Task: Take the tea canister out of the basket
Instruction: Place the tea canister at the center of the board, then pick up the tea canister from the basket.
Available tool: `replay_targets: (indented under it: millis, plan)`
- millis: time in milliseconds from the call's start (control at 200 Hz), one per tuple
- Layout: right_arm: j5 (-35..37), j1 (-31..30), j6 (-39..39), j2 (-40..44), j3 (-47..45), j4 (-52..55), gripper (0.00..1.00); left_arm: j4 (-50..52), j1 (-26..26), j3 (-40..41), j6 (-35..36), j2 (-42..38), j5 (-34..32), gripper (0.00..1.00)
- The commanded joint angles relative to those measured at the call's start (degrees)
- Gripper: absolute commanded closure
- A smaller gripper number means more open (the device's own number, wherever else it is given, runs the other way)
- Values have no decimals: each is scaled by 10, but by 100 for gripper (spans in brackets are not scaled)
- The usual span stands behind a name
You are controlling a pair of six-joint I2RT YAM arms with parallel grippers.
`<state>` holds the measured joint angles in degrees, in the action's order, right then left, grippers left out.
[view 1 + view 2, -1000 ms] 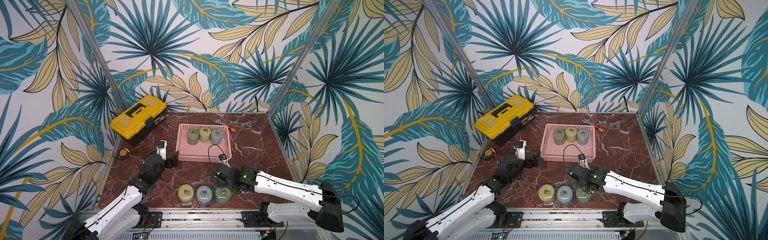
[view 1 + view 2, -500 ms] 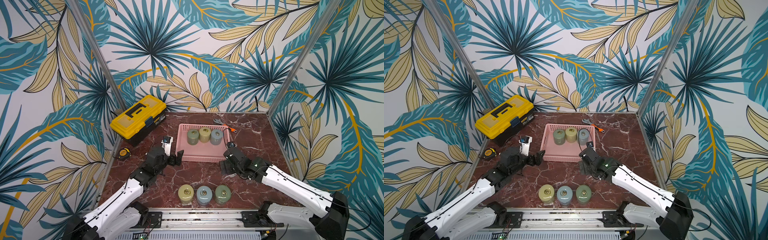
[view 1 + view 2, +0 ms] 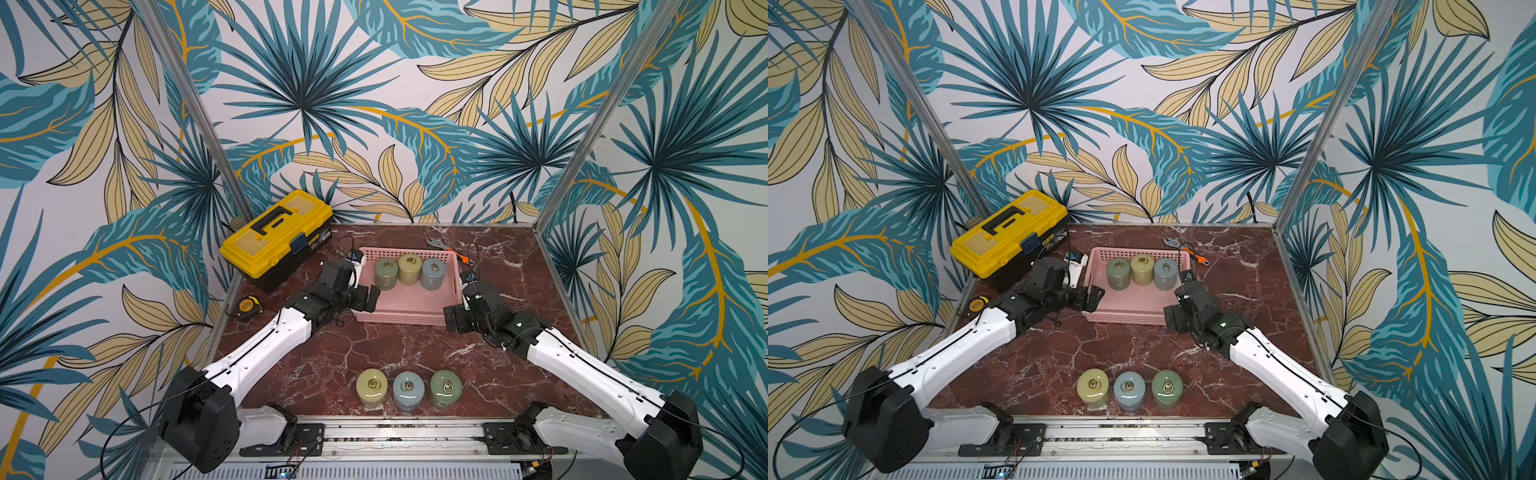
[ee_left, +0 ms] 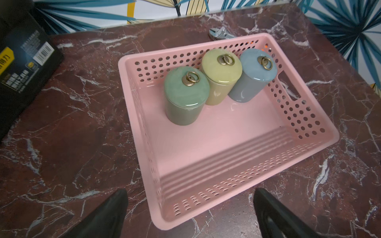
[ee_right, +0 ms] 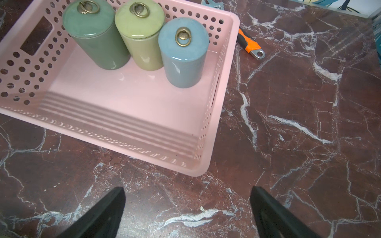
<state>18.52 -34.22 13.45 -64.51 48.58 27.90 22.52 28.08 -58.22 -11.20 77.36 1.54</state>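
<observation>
Pink basket (image 3: 409, 319) sits on the counter (image 3: 415, 353), far half. Upright in a row along its far wall: green canister (image 3: 386, 272), yellow canister (image 3: 410, 268), blue canister (image 3: 433, 273). Left hand (image 3: 365, 299) at the basket's near-left corner, fingers apart, empty. Right hand (image 3: 455, 322) just off the near-right corner, fingers apart, empty. Spare canisters (image 3: 408, 390) in a row at the counter's near edge.

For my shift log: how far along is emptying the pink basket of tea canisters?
Not started, apparently; three spare canisters stand in a row on the table's near edge. In hand: nothing; the left gripper and right gripper sit by the basket's near corners, jaws open, empty. Left: the green canister, yellow canister and blue canister inside.
</observation>
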Motion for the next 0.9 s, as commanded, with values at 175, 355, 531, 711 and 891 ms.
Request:
replay_targets:
  millis: [175, 355, 531, 711, 891]
  plan:
    - [-5, 2, -26, 69, -92, -122, 1, 73, 6, -122, 11, 100, -15, 0]
    - [-2, 3, -25, 84, -105, -126, 1, 86, 8, -180, 12, 165, -23, 0]
    - [-4, 3, -26, 78, -106, -125, 1, 84, 9, -220, 7, 220, -37, 0]
    - [-3, 3, -26, 71, -106, -126, 1, 74, 10, -252, 7, 265, -44, 0]
    - [-4, 2, -25, 62, -104, -127, 1, 65, 10, -279, 11, 302, -43, 0]
